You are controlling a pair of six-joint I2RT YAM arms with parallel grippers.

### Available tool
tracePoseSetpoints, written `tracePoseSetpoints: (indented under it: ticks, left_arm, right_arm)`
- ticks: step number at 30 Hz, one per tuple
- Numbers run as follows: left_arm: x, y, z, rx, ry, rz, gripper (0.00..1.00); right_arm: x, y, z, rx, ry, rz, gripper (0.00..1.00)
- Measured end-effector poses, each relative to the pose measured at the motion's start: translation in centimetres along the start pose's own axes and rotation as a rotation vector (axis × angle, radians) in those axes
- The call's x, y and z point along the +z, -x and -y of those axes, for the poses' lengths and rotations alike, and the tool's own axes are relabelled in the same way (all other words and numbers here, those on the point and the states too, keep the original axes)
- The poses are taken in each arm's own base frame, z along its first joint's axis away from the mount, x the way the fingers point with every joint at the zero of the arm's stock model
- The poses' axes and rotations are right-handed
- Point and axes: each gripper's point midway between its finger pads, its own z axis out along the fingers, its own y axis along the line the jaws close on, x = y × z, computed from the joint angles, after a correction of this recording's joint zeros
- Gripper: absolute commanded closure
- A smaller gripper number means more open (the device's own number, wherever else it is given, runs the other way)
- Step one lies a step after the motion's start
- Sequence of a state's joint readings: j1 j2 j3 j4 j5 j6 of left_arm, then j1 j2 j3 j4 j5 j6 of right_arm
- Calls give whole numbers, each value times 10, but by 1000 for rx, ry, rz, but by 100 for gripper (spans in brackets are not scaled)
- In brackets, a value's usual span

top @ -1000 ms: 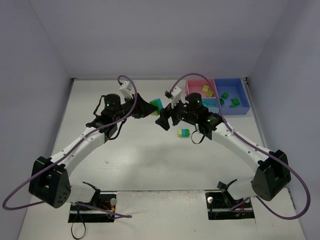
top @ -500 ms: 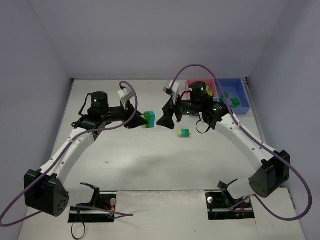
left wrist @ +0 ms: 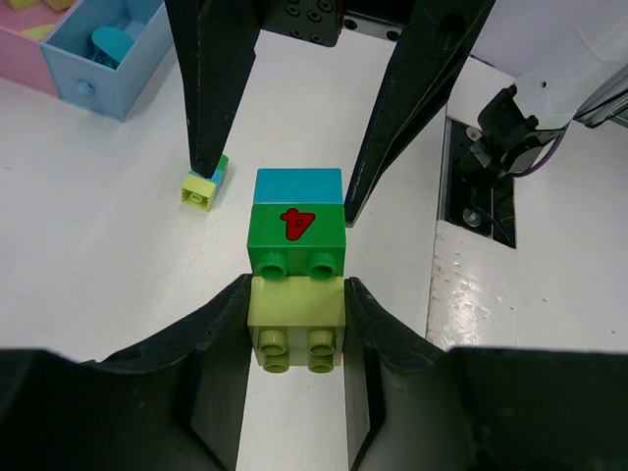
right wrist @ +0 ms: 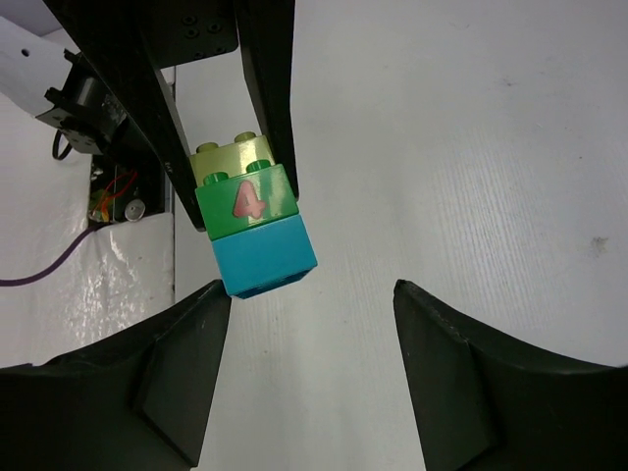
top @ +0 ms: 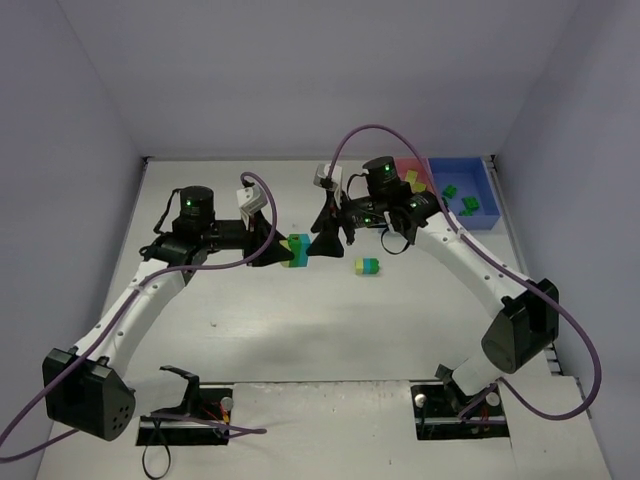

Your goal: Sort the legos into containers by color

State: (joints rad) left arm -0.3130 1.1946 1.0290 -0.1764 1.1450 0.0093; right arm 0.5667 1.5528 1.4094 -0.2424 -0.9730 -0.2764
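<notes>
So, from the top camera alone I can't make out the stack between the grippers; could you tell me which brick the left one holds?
Observer: The left gripper is clamped on the yellow-green brick.
Operator: Thanks; what is beyond it?
Observer: A green brick printed with a red 4, then a cyan-blue brick.
Operator: Is the right gripper shut on that?
Observer: No, the right gripper has its jaws open around the blue end.

A white table (top: 300,330) stands inside a small booth closed in by three plain, pale grey-lavender walls: a back wall (top: 320,80), a left wall (top: 60,180) and a right wall (top: 585,150). The light is even and soft. It leaves only faint, blurred shadows on the matte tabletop, which is bare white apart from a few small dark specks.
</notes>
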Motion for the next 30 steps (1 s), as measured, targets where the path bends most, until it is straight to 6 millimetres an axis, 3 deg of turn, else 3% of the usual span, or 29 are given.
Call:
tracePoseSetpoints:
  ticks: [10, 14, 17, 20, 30]
  left_arm:
    - [0, 3, 3, 13, -21, 3, 97]
    - [3, 2, 4, 8, -35, -2, 97]
    - [4, 2, 3, 9, -39, -2, 97]
    - [3, 2, 4, 11, -40, -4, 98]
    - [7, 2, 2, 38, -22, -7, 100]
  right_arm:
    - [2, 3, -13, -7, 77, 11, 47]
    - [3, 6, -15, -11, 95, 18, 59]
    - [4, 6, -19, -10, 116, 18, 73]
    - [5, 6, -19, 1, 130, 17, 100]
    - [-7, -5, -13, 34, 136, 33, 100]
